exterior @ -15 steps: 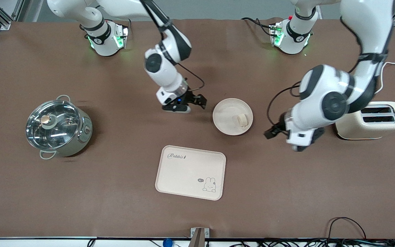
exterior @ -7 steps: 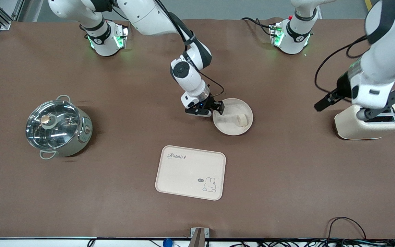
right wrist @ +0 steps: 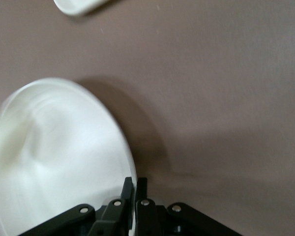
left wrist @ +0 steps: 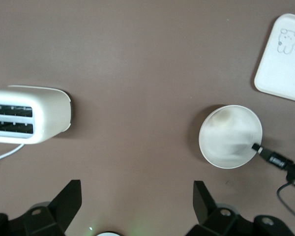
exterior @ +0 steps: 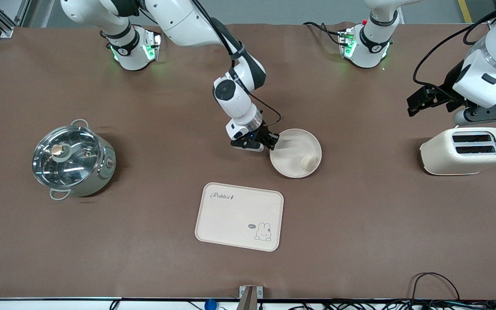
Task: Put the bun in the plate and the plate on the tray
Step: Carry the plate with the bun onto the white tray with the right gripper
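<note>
While pinched by right pincer (exterior: 273, 144), round smooth cream plate (exterior: 296, 148).

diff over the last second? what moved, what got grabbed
The right gripper crossed to the plate and shut on its rim at the right arm's end; the plate has since shifted slightly toward the left arm's end and the front camera, with the bun sliding inside it. The left gripper rose from beside the plate to high over the table between the plate and the toaster, open. The tray and pot are unchanged.
</note>
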Available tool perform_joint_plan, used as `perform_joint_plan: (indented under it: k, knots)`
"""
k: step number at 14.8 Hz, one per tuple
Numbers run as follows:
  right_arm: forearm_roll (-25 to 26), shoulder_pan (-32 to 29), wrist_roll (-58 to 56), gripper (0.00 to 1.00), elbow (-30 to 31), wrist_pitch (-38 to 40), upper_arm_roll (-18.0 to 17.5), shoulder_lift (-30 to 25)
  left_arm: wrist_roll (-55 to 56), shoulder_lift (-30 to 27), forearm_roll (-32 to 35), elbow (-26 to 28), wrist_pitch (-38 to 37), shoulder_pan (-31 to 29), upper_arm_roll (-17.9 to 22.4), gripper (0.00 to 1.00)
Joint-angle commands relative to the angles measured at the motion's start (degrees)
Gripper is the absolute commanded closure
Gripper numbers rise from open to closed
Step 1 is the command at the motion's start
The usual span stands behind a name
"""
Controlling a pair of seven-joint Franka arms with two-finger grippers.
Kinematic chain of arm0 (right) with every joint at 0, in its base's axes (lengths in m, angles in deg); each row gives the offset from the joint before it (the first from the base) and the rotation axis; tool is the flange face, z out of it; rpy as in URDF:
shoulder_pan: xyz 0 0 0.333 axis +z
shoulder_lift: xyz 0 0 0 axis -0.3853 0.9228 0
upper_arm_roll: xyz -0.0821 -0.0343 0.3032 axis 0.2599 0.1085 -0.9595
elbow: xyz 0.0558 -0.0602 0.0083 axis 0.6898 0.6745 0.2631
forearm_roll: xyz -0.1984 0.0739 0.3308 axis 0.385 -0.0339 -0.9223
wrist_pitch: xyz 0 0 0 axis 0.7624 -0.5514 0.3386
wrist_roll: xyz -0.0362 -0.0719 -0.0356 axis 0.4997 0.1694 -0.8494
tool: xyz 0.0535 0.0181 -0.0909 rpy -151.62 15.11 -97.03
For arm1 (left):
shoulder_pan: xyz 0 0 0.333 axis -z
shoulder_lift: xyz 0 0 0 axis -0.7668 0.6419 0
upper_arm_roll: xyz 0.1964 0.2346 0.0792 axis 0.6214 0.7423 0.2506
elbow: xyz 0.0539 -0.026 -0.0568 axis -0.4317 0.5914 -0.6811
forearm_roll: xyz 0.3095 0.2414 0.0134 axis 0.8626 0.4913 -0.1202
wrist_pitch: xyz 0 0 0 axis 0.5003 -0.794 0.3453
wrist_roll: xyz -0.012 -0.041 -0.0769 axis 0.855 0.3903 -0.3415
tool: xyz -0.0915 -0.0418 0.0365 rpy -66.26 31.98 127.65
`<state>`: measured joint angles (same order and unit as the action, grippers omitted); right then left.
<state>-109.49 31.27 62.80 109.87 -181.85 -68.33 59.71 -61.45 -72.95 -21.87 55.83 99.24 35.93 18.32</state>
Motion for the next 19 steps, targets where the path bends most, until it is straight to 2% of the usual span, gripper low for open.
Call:
perform_joint_plan:
  k: [1, 3, 6, 9, 12, 13, 14, 15, 16, 17, 19]
  knots:
    - [-0.9, -3.2, -0.1, 0.99, -1.7, 2.6, -0.2, -1.4, -6.4, 1.2, 1.4, -2.1, -1.4, 2.6, 4.4, 0.00]
    - [0.2, -6.1, -1.0, 0.99, -3.1, 4.5, 0.5, -2.3, -9.5, 1.2, 0.7, -3.2, -1.5, 6.9, 13.1, 0.00]
    - [6.1, -11.5, -6.8, 0.99, -6.7, 5.6, 3.3, -1.0, -10.0, 1.0, 0.3, -3.2, -1.5, 10.2, 19.9, 0.00]
    - [11.4, -17.9, -11.8, 0.99, -10.6, 7.3, 3.2, 3.5, -10.0, 0.9, 0.4, -3.2, -1.5, 11.8, 22.4, 0.00]
    - [11.8, -20.7, -12.3, 0.98, -18.9, 11.5, 3.2, 9.4, -9.8, 1.0, -1.4, -3.2, -1.5, 11.4, 21.8, 0.00]
    - [11.7, -21.8, -12.3, 0.92, -19.4, 11.6, 3.1, 10.1, -9.7, 1.0, -3.1, -3.1, -1.5, 11.3, 21.9, 0.00]
    - [11.8, -22.3, -12.3, 0.78, -19.7, 13.0, 3.1, 10.1, -9.7, 1.0, -4.3, -3.0, -1.5, 11.2, 21.9, 0.00]
    - [11.8, -23.3, -12.3, 0.50, -20.7, 15.6, 3.2, 10.0, -9.7, 0.9, -4.6, -2.9, -1.9, 11.2, 21.9, 0.00]
    - [11.8, -24.5, -12.3, 0.17, -22.4, 18.8, 3.2, 9.8, -9.3, 1.0, -4.5, -3.0, -3.1, 11.2, 21.9, 0.00]
    - [12.0, -25.3, -13.1, 0.00, -23.1, 21.7, 3.3, 9.0, -9.2, 1.0, -4.5, -2.9, -3.4, 11.2, 22.0, 0.00]
    - [15.0, -26.4, -20.3, 0.00, -23.2, 28.5, 3.7, 5.7, -9.1, 1.0, -4.6, -2.9, -3.4, 11.1, 22.0, 0.00]
